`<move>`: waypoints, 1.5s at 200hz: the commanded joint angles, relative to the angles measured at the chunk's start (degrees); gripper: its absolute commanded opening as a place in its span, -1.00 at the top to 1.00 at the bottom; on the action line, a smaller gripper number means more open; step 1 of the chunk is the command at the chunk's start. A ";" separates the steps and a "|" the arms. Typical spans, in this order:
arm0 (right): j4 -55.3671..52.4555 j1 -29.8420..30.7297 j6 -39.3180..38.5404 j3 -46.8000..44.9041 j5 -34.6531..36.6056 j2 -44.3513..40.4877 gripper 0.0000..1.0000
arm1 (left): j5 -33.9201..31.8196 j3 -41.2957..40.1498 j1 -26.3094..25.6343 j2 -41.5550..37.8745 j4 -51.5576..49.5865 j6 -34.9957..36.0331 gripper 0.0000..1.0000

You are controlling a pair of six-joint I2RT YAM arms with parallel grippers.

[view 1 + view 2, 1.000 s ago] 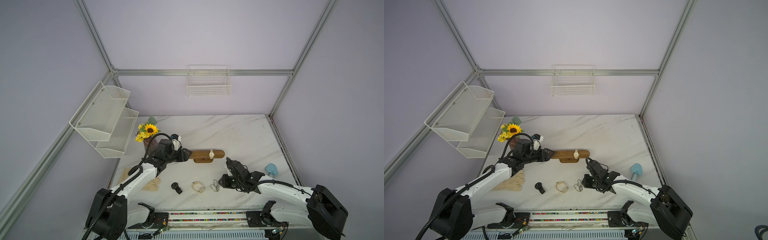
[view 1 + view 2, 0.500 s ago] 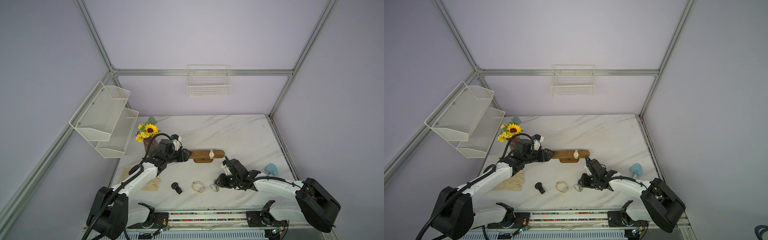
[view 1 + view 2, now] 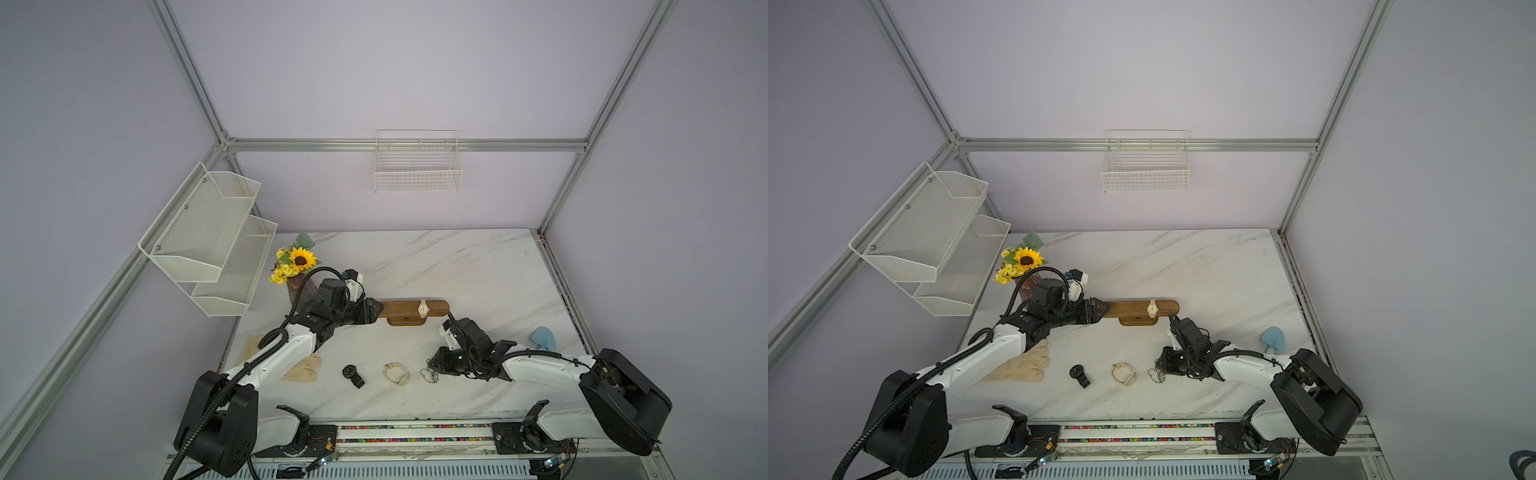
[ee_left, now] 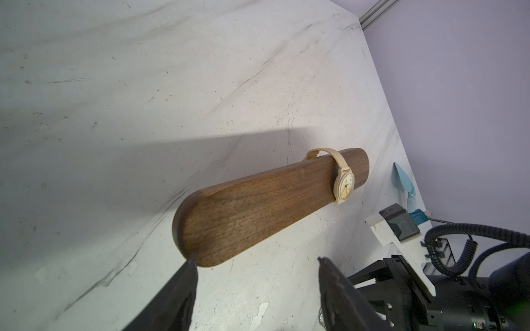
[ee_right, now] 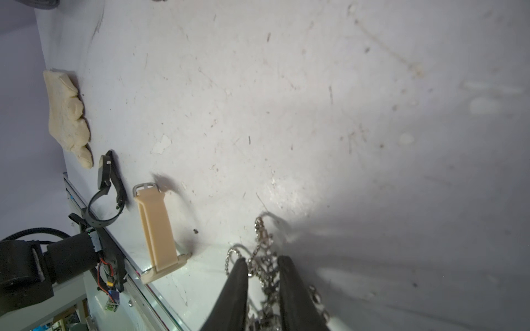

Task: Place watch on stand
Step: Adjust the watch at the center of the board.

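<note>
The brown wooden stand (image 3: 399,308) (image 3: 1129,308) (image 4: 258,206) sits mid-table, with a beige watch (image 3: 423,308) (image 4: 343,186) strapped round its right part. My left gripper (image 3: 377,311) (image 4: 257,258) is open at the bar's left end, holding nothing. Near the front edge lie a black watch (image 3: 352,375) (image 5: 104,174), a second beige watch (image 3: 395,373) (image 5: 156,229) and a silver chain bracelet (image 3: 430,376) (image 5: 259,229). My right gripper (image 3: 433,365) (image 5: 262,258) is low over the chain. Its fingers are still part open round the links, and the chain still rests on the table.
A vase of sunflowers (image 3: 297,270) stands behind my left arm. A beige glove (image 3: 299,368) lies under that arm. A light blue object (image 3: 544,337) lies at the right edge. White mesh shelves (image 3: 216,241) hang on the left wall and a wire basket (image 3: 417,170) on the back wall.
My right gripper has slid left and down to the silver chain and narrowed its jaws round it. The left arm has stayed where it was.
</note>
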 commanded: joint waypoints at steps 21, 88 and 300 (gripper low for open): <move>1.23 -0.31 0.70 -0.37 0.48 -1.10 0.72 | 0.28 3.50 -0.31 0.26 0.75 0.96 -0.32; 0.01 -0.28 1.15 1.38 -0.07 -2.20 0.82 | 0.98 4.04 -0.34 0.51 0.80 0.79 -0.32; -62.01 9.52 -1.22 43.02 44.80 2.47 0.89 | 7.83 7.78 -13.79 0.15 1.46 4.04 -0.31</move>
